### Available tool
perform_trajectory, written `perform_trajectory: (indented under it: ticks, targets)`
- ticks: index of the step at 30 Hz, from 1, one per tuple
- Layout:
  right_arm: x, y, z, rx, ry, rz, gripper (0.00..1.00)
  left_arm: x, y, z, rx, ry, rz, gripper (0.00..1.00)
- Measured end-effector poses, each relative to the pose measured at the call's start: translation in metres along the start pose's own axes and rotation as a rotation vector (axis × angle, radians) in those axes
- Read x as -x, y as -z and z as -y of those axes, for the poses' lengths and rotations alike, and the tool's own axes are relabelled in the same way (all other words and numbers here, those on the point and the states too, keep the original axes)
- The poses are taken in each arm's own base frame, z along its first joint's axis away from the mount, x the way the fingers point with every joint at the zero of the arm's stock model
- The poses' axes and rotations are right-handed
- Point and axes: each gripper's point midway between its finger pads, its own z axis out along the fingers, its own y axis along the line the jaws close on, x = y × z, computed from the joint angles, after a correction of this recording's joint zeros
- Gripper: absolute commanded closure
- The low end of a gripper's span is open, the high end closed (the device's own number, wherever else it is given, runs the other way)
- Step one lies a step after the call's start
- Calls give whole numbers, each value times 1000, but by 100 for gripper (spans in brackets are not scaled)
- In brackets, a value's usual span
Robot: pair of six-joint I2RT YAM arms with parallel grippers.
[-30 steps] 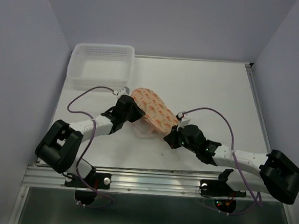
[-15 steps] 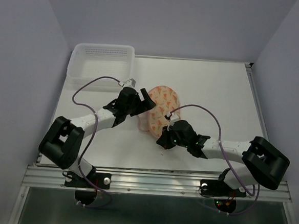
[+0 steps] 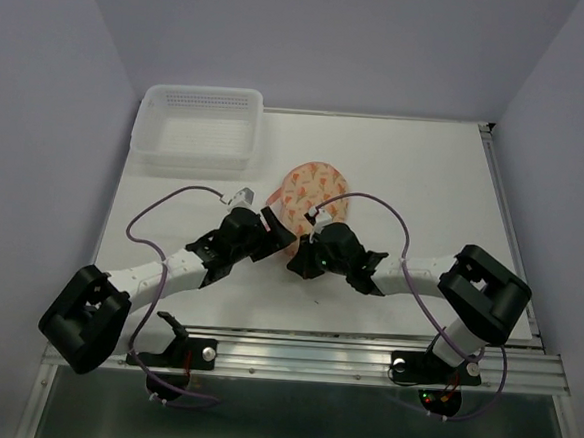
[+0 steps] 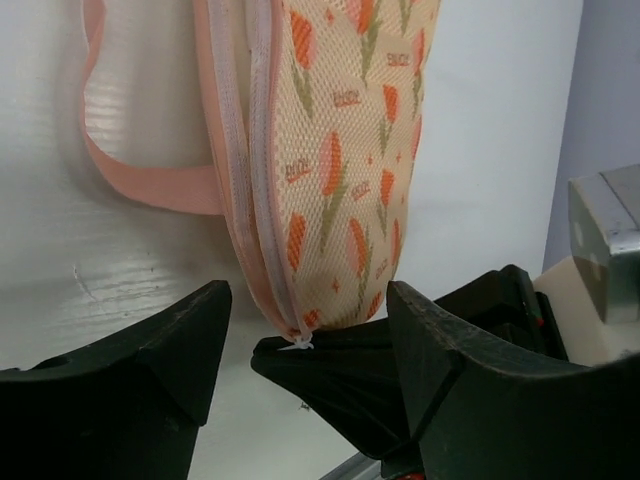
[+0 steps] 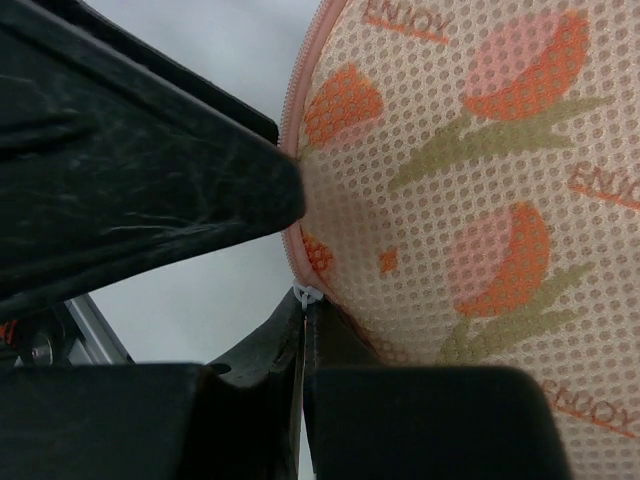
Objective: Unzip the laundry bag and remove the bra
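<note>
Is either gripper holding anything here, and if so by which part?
The right gripper is shut on the laundry bag, pinching its near tip at the end of the zipper. The left gripper is open, straddling that tip, and holds nothing.

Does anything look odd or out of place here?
The laundry bag is tipped up on its edge, not lying flat, its near end pinched in the right tool. Nothing looks spilled or torn.

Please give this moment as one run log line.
left hand open near laundry bag | right hand shut on bag's tip | zipper open | bra not seen
</note>
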Motion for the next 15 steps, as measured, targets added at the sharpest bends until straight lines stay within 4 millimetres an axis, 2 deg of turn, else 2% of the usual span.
perform_trajectory:
  ticks: [3, 4, 6, 7, 8, 12, 15]
  targets:
    - [-3, -2, 1, 0, -4, -8, 99, -9, -11, -7, 24, 7, -23, 48]
    - [-3, -2, 1, 0, -6, -7, 99, -12, -15, -10, 37, 9, -32, 64]
    - [-2, -2, 1, 0, -9, -5, 99, -19, -23, -16, 65, 5, -53, 82]
    - [-3, -2, 2, -4, -11, -4, 99, -20, -26, -18, 70, 7, -57, 96]
    - [-4, -1, 4, -9, -12, -1, 99, -22, -28, -19, 74, 9, -61, 100]
    - [-11, 6, 10, -29, -19, 6, 99, -24, -29, -15, 59, 4, -67, 100]
    - [-14, 20, 15, -45, -20, 24, 99, -21, -30, -12, 54, -10, -62, 100]
